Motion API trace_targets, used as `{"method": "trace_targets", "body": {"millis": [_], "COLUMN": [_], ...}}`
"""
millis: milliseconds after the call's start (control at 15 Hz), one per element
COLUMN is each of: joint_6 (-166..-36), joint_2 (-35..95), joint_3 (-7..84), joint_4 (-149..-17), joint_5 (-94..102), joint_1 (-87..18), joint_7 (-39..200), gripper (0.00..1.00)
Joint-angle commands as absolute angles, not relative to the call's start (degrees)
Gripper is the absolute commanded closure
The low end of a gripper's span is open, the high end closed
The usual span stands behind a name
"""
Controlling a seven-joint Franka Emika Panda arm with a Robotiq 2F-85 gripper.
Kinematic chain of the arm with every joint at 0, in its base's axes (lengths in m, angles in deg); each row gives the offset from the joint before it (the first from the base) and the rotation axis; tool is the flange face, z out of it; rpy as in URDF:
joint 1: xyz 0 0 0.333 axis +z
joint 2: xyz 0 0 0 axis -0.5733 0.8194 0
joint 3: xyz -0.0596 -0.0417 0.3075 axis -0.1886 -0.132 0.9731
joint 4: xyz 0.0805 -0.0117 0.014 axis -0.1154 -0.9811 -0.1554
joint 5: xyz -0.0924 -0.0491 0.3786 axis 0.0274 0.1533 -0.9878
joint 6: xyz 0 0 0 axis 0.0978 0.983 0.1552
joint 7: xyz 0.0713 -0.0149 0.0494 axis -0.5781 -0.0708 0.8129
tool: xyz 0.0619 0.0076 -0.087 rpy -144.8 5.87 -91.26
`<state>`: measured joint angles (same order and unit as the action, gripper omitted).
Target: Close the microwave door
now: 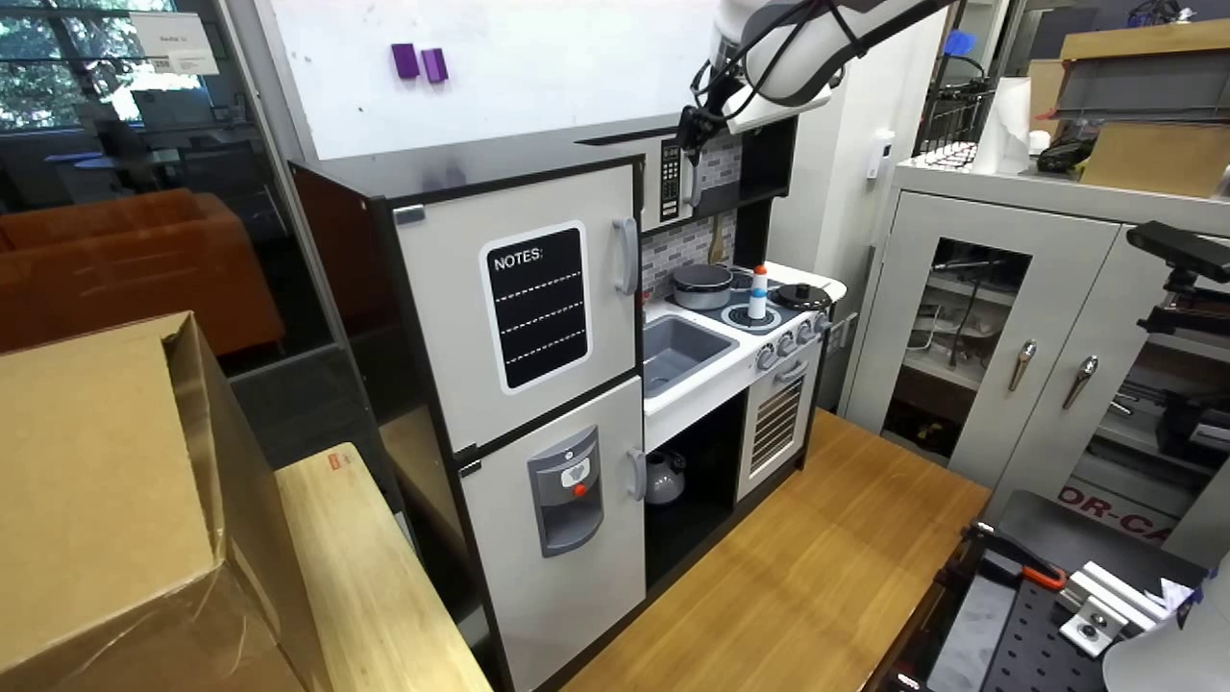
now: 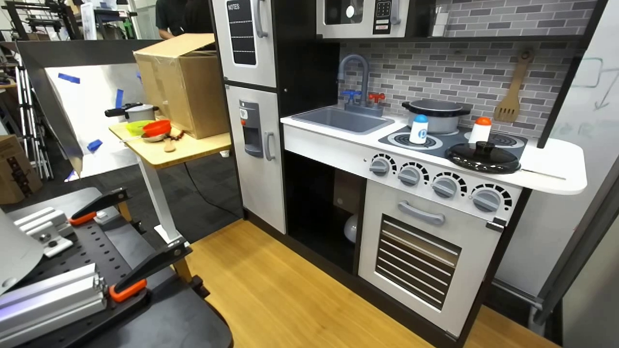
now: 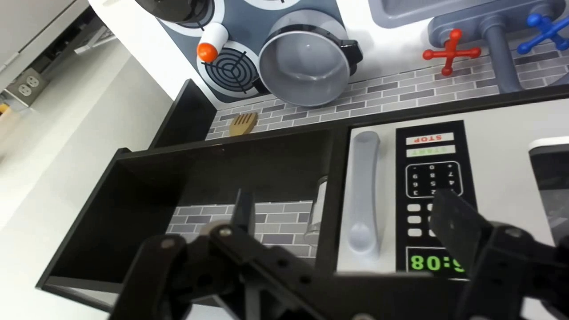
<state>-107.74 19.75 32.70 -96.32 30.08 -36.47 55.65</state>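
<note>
Two black fingers (image 3: 458,226) showed well apart in my wrist view, so I knew the hand (image 3: 343,195) was spread wide. I had it close to the microwave door (image 3: 502,124), one finger overlapping the keypad panel (image 3: 431,178), with the grey microwave handle (image 3: 363,191) appearing between the two; whether either finger touched it, I could not tell. The door sat high in the play kitchen (image 2: 319,143), just right of the refrigerator (image 1: 432,317) in both exterior views, and its face looked flush with the black frame (image 3: 330,209), as far as I could make out. On my wrist feed the STOP and START labels (image 3: 430,144) read upside down. Beside the handle was an open black cubby (image 3: 155,178) with a clear jar (image 3: 318,213) near one side. Below, on the stovetop (image 2: 452,137), a grey pot (image 2: 435,123) stood at the back, a blue-capped white bottle (image 2: 419,131) in front of it, and an orange-capped white bottle (image 2: 479,131) just behind a black lid (image 2: 483,159). A wooden spatula (image 2: 513,94) hung on the brick-patterned wall (image 2: 464,72). In an exterior view my white arm (image 1: 807,67) reached in from the upper right.
</note>
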Motion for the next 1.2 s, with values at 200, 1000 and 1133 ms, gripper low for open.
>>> {"method": "trace_targets", "body": {"millis": [200,1000,1133], "joint_6": [-105.23,-98.01,-99.1], "joint_2": [15.43,6.1,7.0], "joint_3": [33.36,35.76,35.85], "joint_4": [-99.36,-103.17,-102.28], "joint_5": [30.57,32.35,30.93], "joint_1": [-37.51,-40.32,-40.57], "joint_7": [54.96,51.47,53.59], "gripper": [0.0,0.0,0.0]}}
